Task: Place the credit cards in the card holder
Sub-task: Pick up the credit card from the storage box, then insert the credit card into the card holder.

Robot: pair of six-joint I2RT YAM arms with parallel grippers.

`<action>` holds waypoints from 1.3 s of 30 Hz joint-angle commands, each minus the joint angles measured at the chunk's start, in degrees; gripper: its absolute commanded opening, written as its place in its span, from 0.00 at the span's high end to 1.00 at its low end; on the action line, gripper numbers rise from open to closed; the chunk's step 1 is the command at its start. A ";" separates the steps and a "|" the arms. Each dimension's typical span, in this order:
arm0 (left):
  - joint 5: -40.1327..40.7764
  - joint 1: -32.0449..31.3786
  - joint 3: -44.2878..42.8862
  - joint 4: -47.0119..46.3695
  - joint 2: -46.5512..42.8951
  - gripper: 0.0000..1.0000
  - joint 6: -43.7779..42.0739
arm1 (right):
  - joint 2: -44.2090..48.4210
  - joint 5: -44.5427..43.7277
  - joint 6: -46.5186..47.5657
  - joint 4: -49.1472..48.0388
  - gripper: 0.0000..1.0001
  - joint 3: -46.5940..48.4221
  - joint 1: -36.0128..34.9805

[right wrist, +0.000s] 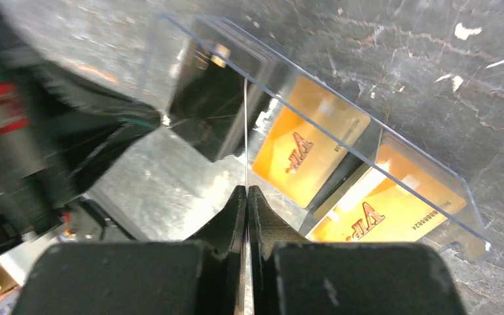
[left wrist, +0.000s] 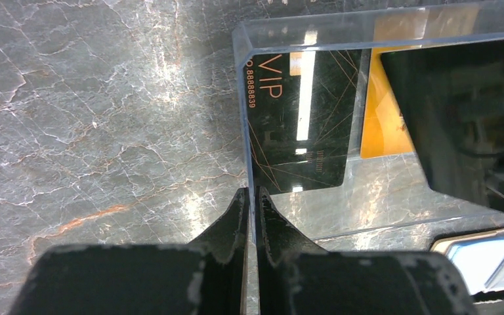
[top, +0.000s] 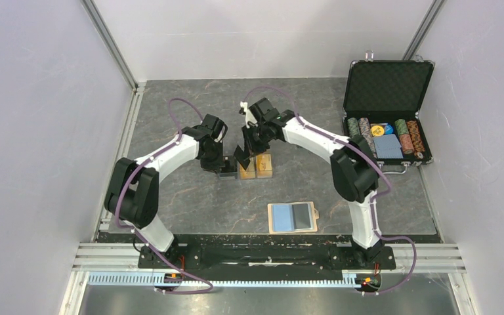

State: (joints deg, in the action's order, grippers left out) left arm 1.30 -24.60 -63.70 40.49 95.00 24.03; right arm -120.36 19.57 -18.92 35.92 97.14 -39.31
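There are four credit cards (top: 256,166), one black card (left wrist: 302,125) and two orange-gold cards (right wrist: 308,147) in one clear stand (left wrist: 367,29) at eleven o'clock from the one card holder (top: 293,217) and another black card in the right gripper, plus one open chip case (top: 387,85) at two o'clock in the overhead view and two robot arms (top: 170,147).

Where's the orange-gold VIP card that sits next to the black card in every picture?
Top external: orange-gold VIP card, table centre, left of the other orange card.
Left wrist: upper right, beside the black card.
Right wrist: centre, again left of its twin.
Shared landmark: the clear plastic stand holding it.
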 commanded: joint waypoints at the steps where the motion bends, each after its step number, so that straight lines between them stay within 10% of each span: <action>1: 0.01 1.69 4.65 -0.17 1.99 0.98 -0.38 | 9.52 4.87 -3.57 -8.71 1.00 -2.81 2.92; 10: 5.24 6.54 7.10 3.04 -5.08 0.97 -2.33 | 18.31 9.82 -6.49 -15.05 1.00 -14.25 6.59; 19: -10.38 6.45 5.17 -0.48 -19.21 0.45 -2.56 | 28.23 16.02 -8.60 -22.47 1.00 -25.46 10.31; 27: -39.36 4.99 13.11 -31.46 -24.17 0.36 15.68 | 37.60 24.06 -15.57 -33.22 1.00 -35.75 12.74; 35: -45.94 -0.31 19.73 -67.09 -19.22 0.29 34.87 | 42.34 27.14 -22.12 -41.16 1.00 -40.86 13.82; 39: -45.86 -1.94 19.82 -71.80 -16.51 0.44 37.28 | 42.85 27.89 -23.32 -42.42 1.00 -41.63 13.91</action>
State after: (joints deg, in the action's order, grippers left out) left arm -40.88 -25.34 -44.10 -15.53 76.86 52.95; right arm -79.85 45.23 -39.59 -1.15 56.31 -25.69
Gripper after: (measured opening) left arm 0.666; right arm 0.006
